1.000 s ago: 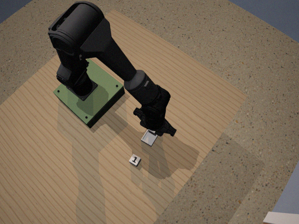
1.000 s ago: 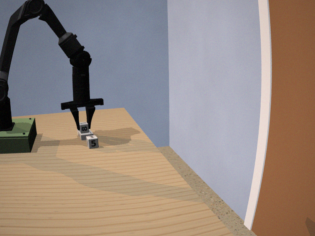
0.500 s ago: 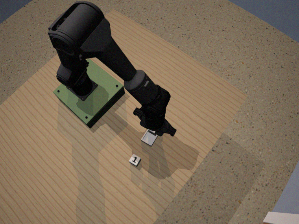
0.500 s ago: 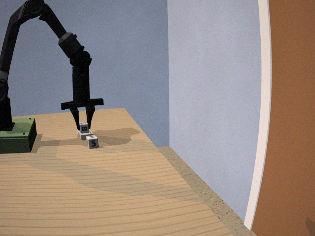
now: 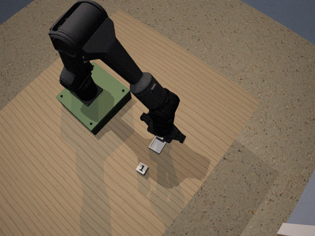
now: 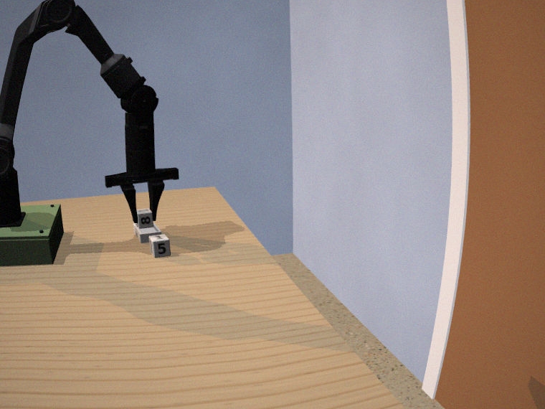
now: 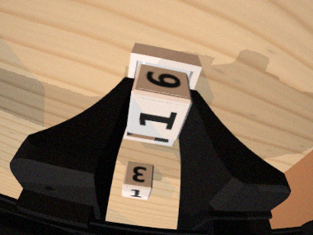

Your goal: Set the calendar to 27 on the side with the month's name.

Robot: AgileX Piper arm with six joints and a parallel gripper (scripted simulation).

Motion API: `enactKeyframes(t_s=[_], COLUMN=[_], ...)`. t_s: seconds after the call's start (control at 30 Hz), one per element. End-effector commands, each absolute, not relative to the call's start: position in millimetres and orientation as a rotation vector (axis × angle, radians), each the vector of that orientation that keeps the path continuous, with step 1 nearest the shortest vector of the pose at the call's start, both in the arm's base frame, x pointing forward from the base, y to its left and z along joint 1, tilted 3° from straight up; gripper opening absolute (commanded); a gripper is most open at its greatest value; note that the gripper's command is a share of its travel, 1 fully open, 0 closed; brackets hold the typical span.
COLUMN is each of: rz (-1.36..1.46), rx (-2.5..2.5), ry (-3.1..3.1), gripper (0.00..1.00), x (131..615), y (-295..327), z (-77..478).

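My gripper (image 6: 145,220) (image 7: 158,97) is shut on a white cube (image 6: 145,217) (image 7: 158,104), one finger against each side. This cube is at the far half of the tray (image 5: 154,150) (image 6: 148,237) (image 7: 165,55); whether it touches the floor is hard to tell. It shows a 1 on top, an 8 lying sideways towards the exterior camera, and a 6 or 9 opposite. The tray's other half is bare. A second cube (image 5: 141,168) (image 6: 160,247) (image 7: 138,180) stands on the table outside the tray, 1 on top, 5 upright towards the exterior camera, 3 opposite. No month name is readable.
The arm stands on a green base block (image 5: 105,75) (image 6: 27,250), left of the tray in the exterior view. The wooden board (image 5: 39,155) (image 6: 181,327) lies on a speckled surface (image 5: 262,75), its edge to the right of the tray. Arm shadows fall around the tray.
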State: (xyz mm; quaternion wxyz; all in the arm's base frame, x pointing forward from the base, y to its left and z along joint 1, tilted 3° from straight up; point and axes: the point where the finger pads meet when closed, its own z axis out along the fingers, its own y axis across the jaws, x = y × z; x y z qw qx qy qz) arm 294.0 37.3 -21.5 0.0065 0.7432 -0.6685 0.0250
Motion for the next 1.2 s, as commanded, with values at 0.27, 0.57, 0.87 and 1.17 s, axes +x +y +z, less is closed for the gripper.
enactKeyframes(t_s=[0.27, 0.57, 0.87, 1.17], rz=[0.083, 0.084, 0.079, 0.079], rx=[2.331, 2.33, 2.327, 2.298], ry=[-2.093, -2.094, -2.092, -2.125], gripper=[0.35, 0.35, 0.35, 0.35], x=[293.3, 292.2, 291.4, 291.5], y=[40.5, 41.7, 41.5, 42.4], z=[39.9, 73.8, 72.8, 72.5])
